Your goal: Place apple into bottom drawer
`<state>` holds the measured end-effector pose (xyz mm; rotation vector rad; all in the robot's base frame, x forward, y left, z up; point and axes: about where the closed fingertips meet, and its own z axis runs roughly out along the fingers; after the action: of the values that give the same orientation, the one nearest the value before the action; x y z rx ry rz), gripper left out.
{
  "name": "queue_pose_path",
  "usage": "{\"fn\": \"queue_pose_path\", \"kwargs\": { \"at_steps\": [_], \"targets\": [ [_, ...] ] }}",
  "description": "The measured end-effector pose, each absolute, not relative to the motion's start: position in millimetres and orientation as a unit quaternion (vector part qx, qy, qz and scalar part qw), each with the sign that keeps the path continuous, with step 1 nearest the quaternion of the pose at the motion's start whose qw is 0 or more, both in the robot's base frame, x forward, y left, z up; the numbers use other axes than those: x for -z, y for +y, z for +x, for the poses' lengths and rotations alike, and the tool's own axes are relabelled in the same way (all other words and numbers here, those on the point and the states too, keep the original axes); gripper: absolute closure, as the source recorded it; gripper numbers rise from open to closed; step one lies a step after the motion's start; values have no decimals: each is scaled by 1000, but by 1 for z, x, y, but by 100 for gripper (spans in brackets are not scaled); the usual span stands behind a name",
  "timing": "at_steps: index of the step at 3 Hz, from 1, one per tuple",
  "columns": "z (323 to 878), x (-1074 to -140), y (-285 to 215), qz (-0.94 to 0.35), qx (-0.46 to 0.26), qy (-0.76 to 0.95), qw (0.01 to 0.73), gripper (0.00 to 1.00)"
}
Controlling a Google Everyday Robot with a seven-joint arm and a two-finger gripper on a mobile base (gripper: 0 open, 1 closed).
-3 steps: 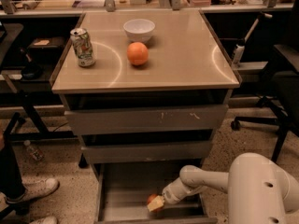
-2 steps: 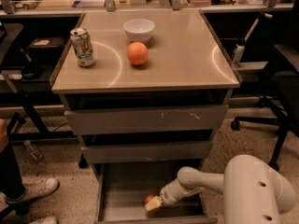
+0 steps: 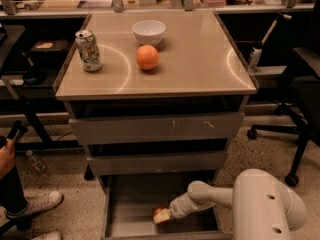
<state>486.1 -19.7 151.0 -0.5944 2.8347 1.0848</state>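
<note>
The bottom drawer (image 3: 131, 223) of the grey cabinet is pulled open and shows its grey interior. My white arm reaches into it from the right. My gripper (image 3: 163, 215) is low inside the drawer, with the apple (image 3: 160, 215) at its tip: a small red and yellowish fruit near the drawer floor. I cannot tell whether the apple rests on the floor or hangs just above it.
On the cabinet top (image 3: 200, 59) stand a drink can (image 3: 88, 50), a white bowl (image 3: 149, 32) and a plain orange fruit (image 3: 147, 57). The two upper drawers (image 3: 157, 129) are slightly ajar. A person's leg and shoe (image 3: 30, 206) are at the left, an office chair (image 3: 295, 129) at the right.
My arm has moved a little to the left and lower inside the bottom drawer, carrying the apple with it. The person at the left has shifted slightly.
</note>
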Motion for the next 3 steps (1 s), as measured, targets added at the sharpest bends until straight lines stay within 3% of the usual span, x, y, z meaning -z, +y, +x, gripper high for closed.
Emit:
{"fn": "queue_pose_path", "kwargs": {
  "at_steps": [2, 3],
  "targets": [
    [477, -123, -22, -166, -353, 921, 15, 100],
    [477, -123, -22, -166, -353, 921, 15, 81]
  ]
}}
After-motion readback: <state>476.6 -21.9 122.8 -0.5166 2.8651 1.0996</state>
